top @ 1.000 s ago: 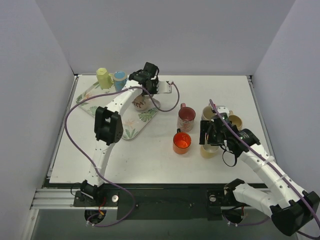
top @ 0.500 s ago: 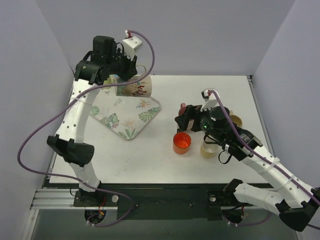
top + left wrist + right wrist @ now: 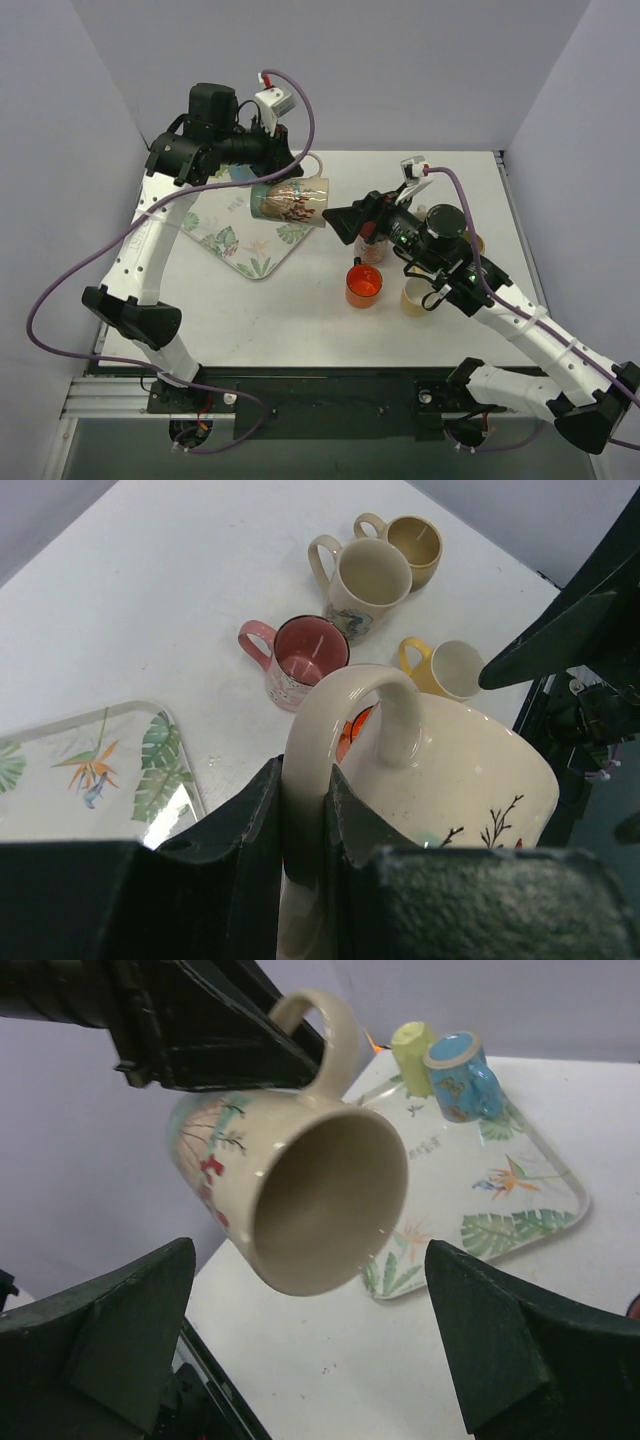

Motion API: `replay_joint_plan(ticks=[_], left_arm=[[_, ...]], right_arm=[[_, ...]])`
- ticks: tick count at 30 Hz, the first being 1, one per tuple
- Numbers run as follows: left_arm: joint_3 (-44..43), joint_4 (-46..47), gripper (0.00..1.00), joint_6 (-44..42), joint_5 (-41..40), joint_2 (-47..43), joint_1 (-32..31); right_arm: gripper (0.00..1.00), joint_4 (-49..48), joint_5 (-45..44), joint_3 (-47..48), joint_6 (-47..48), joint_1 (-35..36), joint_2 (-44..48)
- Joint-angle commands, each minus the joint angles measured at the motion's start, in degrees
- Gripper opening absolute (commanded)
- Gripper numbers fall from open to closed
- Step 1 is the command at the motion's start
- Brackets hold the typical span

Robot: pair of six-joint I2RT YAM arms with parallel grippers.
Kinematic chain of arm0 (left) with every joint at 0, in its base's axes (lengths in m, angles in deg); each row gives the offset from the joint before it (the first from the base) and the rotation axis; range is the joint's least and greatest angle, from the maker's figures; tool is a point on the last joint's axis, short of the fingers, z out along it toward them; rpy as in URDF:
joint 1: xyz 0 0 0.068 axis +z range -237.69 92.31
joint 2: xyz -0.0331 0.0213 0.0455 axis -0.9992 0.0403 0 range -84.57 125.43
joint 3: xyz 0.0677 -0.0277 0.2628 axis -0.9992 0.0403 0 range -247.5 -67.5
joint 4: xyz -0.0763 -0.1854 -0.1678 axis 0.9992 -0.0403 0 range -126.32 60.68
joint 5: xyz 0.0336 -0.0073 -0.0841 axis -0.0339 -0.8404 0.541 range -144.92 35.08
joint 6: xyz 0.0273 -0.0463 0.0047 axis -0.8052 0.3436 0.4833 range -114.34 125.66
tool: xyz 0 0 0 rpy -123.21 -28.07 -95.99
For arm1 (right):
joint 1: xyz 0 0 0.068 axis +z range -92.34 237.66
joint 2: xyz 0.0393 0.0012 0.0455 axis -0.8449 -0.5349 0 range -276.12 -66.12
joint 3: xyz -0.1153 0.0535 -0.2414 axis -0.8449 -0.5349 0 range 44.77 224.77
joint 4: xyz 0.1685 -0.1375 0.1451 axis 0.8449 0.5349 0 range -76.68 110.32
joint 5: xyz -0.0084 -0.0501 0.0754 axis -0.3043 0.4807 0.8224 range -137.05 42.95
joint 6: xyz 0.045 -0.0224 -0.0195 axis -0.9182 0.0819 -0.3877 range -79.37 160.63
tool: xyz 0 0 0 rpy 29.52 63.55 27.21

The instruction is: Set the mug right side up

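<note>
The white table (image 3: pixel 300 320) has a leafy tray (image 3: pixel 240 255) on it. The big cream mug (image 3: pixel 290 200) hangs in the air near the tray, lying on its side with its open mouth facing the right arm. The left gripper (image 3: pixel 303 810) is squeezed tight on the mug's handle, and the right gripper (image 3: pixel 345 220) sits just beside the mug's mouth with its two fingers spread wide apart, not touching it.

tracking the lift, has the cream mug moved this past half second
Yes. Against the tray, the cream mug moved right and nearer, toward its right corner.
</note>
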Motion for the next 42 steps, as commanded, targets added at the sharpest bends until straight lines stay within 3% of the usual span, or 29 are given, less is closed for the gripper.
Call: replay_joint_plan(ticks=[1,10,12,13,14,15,17,21,22,23,24,26,28,35,40,42], left_arm=[[-1.69,3.32,0.0,0.84,3.76,-1.19,-2.58],[-2.66,3.06,0.0,1.03,7.89,-1.89,-4.61],[-0.21,3.84,0.0,0.84,8.42,-1.98,-4.7],[0.41,3.93,0.0,0.76,8.95,-1.9,-4.7],[1.11,4.28,0.0,0.5,9.39,-1.63,-4.79],[1.38,4.55,0.0,0.49,9.56,-1.63,-4.79],[1.91,5.69,0.0,0.67,9.83,-1.28,-4.79],[3.23,6.4,0.0,-1.17,8.69,-0.93,-4.7],[3.84,6.14,0.07,-1.44,7.47,-0.84,-4.7],[4.11,6.05,0.18,-1.96,6.67,-0.75,-4.7],[4.46,5.96,0.44,-2.14,5.01,-0.75,-4.7],[4.46,6.13,0.65,-2.76,1.68,-0.75,-4.61],[3.76,6.4,0.7,-2.93,-0.53,-0.67,-4.09],[2.96,5.08,0.71,-3.81,0.08,-1.63,-0.93],[6.47,4.81,0.71,-7.67,-2.91,-4.17,2.15],[8.41,5.6,0.71,-9.25,-4.14,-4.88,3.99]], right_arm=[[0.91,-9.07,4.46,0.84,-0.85,0.26,0.17],[0.8,-10.03,4.99,3.31,-2.7,1.14,-5.38],[0.63,-11.26,7.34,3.04,-2.08,1.14,-5.2],[0.46,-11.87,8.15,3.48,-1.99,1.23,-5.64],[0.37,-12.14,10.33,3.92,-1.64,1.4,-5.99],[0.14,-11.62,10.87,4.79,-1.29,1.84,-6.51],[0.0,-9.78,10.44,5.5,-0.24,2.46,-6.52],[0.0,-0.73,3.34,5.86,4.58,2.63,-3.98],[0.0,3.37,0.8,6.03,5.3,2.63,-3.28],[0.0,5.67,-2.01,6.9,7.13,2.63,-2.57],[0.0,10.92,-3.17,8.3,8.02,2.63,-2.22],[0.0,17.52,-6.43,9.72,10.74,2.63,-1.34],[0.0,21.14,-11.17,10.51,12.85,2.63,-0.29],[0.0,32.75,-25.38,14.2,16.72,2.63,1.3],[0.0,53.05,-46.46,20.44,15.6,2.02,2.53],[0.0,60.96,-49.05,21.15,12.97,-3.13,1.66]])
